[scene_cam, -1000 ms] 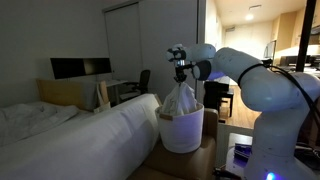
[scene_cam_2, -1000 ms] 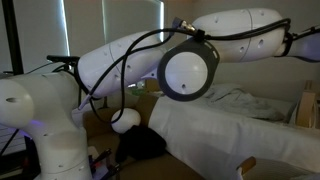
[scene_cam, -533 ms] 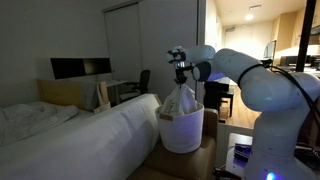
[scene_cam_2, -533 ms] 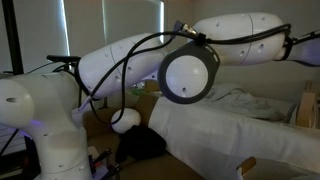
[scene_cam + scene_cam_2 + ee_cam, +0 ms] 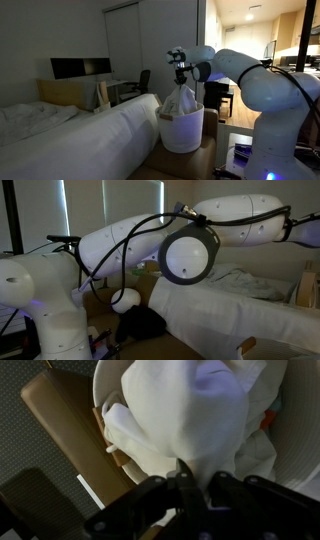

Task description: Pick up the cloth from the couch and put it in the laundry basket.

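Arm has sunk slightly — tool [image 5: 181,79] seemingly pinches cloth [image 5: 181,101] above basket [image 5: 182,136].

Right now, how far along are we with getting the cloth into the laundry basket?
Done: the white cloth is off the couch and hangs with its lower part inside the laundry basket. In hand: the gripper is shut on the cloth's bunched top. Left: open the gripper so the cloth drops in.

My gripper [image 5: 195,485] dark, blurred. Rim of basket [image 5: 300,460] cut by frame edges. Bottom of cloth [image 5: 181,100] hidden inside basket. Frame edge cuts off basket in second exterior view.
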Controlling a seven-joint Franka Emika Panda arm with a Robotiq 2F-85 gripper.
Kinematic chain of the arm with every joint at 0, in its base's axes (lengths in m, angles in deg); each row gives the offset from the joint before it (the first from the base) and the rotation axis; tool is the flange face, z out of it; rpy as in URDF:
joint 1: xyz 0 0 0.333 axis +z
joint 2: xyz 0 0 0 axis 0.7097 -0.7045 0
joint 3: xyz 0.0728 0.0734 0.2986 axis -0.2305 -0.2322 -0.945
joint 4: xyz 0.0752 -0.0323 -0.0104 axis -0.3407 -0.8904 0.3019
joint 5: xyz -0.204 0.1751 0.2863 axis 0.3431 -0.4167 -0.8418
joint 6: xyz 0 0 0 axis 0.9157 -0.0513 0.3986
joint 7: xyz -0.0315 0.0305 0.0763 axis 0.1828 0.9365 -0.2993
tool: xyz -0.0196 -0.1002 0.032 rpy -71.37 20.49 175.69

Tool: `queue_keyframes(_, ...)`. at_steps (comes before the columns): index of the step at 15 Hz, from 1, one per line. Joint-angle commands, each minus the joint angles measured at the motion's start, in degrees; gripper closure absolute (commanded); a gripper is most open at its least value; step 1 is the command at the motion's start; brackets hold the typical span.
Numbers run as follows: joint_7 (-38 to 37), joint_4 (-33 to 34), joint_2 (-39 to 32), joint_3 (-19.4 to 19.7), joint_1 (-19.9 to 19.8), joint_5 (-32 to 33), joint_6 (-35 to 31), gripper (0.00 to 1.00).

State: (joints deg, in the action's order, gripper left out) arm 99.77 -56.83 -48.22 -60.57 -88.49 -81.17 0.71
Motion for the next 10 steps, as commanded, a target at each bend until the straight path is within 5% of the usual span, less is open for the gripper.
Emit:
queue_keyframes(1,0.56,-0.59,-0.54,-0.53,0.28,0.5,-1.21,0.9)
queue_keyframes(10,4.12,-0.62,-6.85,-1.2,1.84,0.5,0.22,0.89)
